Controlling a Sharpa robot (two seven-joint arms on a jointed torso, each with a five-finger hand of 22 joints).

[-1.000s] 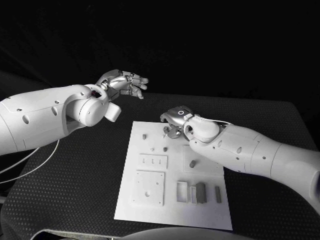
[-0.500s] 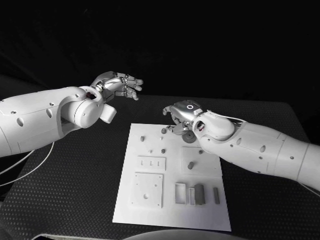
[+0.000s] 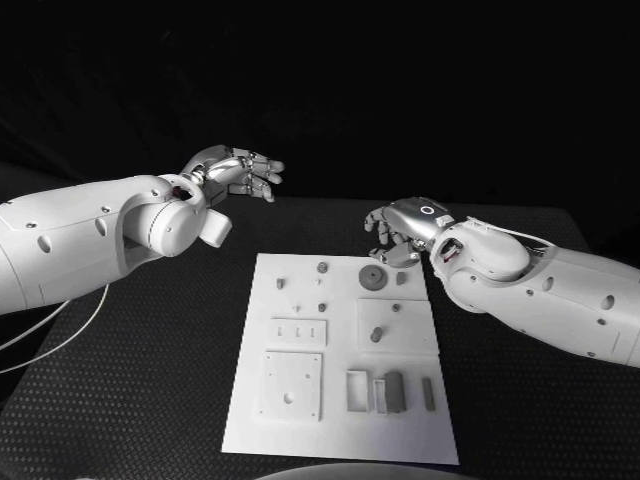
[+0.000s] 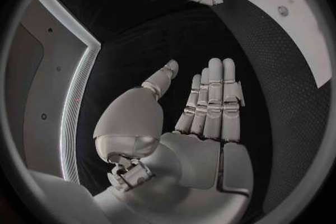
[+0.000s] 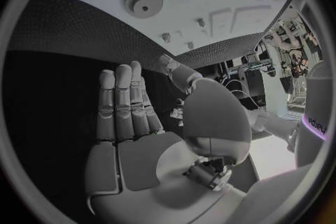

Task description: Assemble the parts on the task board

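The white task board (image 3: 407, 432) lies lengthwise in the middle of the black table. A grey gear (image 3: 372, 277) lies flat near its far end, seen closer in the right wrist view as the gear (image 5: 143, 1) on the board (image 5: 203, 17). Small pegs (image 3: 322, 267) stand around it, and several upright grey blocks (image 3: 392, 390) sit near the front. My right hand (image 3: 397, 232) hovers at the board's far right corner, fingers loosely curled, palm (image 5: 129, 123) bare. My left hand (image 3: 241, 170) is raised beyond the board's far left, also loosely curled and holding nothing (image 4: 203, 117).
A square raised plate (image 3: 294, 385) and a slotted plate (image 3: 303, 328) occupy the board's left half. A single peg (image 3: 379, 333) stands mid-board. The woven black table top (image 3: 133, 350) spreads wide on both sides of the board. A thin cable (image 3: 46, 345) hangs under my left arm.
My right hand has drawn back to the right from over the board's far end, and the gear it covered now lies bare. My left hand has hardly moved.
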